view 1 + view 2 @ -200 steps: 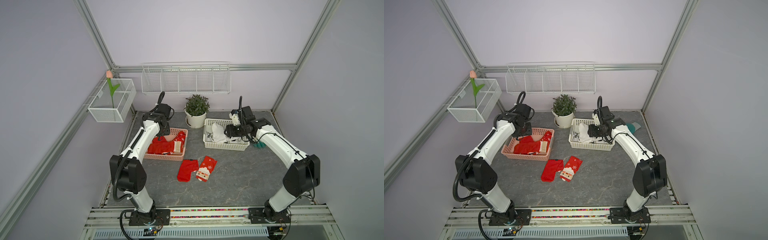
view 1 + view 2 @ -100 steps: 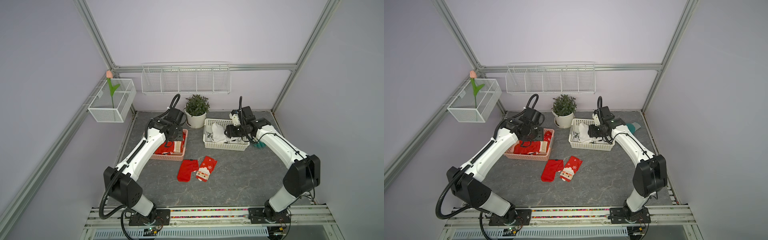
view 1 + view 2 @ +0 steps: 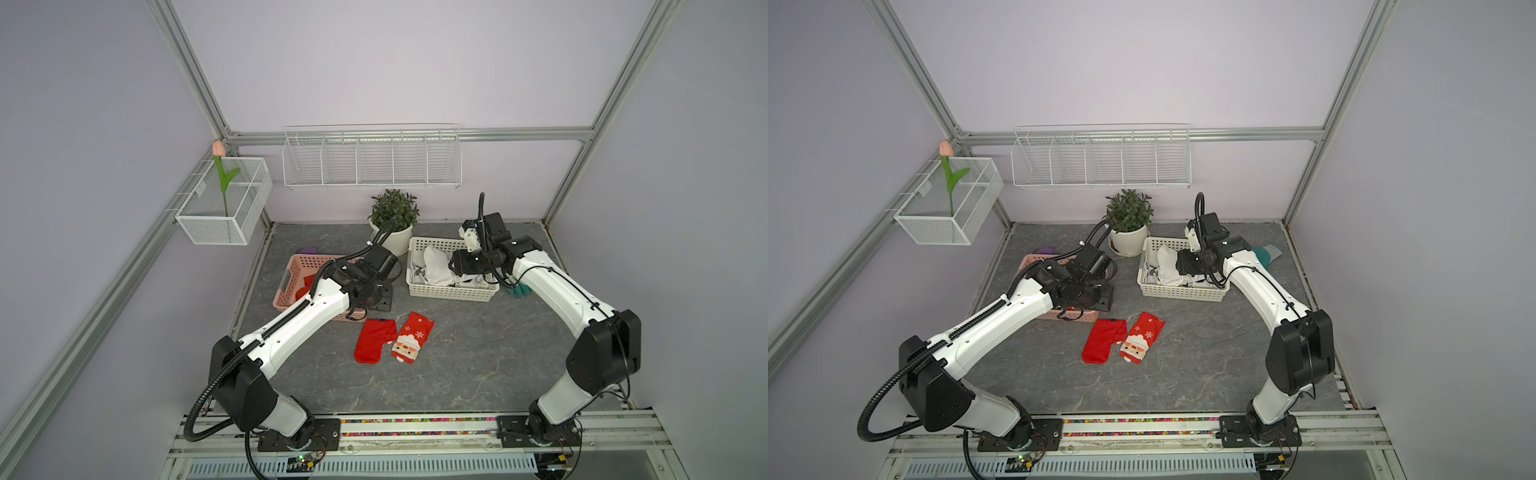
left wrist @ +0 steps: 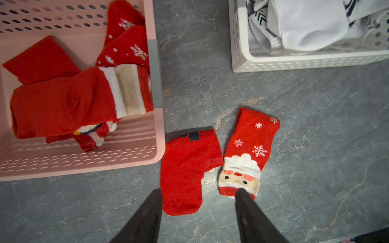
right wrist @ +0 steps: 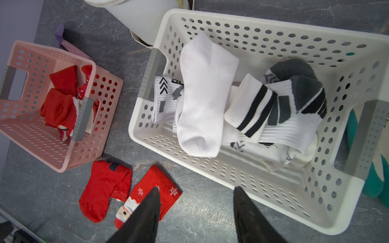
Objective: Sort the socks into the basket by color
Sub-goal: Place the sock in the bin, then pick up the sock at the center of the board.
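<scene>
Your left gripper [image 4: 198, 190] hangs spread over two loose red socks [image 4: 185, 168]; your right gripper [image 5: 195, 187], also spread, above the white basket [image 5: 273, 202].

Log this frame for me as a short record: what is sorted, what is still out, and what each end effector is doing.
sorted red: red socks in the pink basket
sorted white: white and striped socks in the white basket
unsorted: plain red sock and Santa sock, side by side on the table
left end effector: open, empty, above the two loose socks
right end effector: open, empty, above the white basket
task state: not finished; two red socks to go
</scene>
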Tool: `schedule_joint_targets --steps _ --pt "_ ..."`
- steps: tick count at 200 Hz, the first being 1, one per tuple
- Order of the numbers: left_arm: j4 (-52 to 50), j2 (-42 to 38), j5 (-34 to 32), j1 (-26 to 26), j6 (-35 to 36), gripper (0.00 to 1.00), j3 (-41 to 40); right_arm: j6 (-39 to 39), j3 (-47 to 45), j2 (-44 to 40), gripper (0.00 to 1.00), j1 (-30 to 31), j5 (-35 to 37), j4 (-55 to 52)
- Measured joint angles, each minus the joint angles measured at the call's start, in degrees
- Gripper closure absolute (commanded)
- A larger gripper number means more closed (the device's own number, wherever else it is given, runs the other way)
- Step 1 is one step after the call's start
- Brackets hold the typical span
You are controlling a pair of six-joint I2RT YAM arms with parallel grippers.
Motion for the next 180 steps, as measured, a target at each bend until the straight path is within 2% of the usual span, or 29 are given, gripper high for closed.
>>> schedule_joint_targets --steps 85,180 --pt "1.4 9.2 -0.2 -9.9 -1.7 0.46 -0.1 0.0 -1.0 -0.7 0.42 -0.1 0.9 0.0" --pt "1.2 19.7 0.0 -14.1 -2.1 0.48 4.3 0.0 -2.3 -0.9 0.42 -0.9 0.9 0.4"
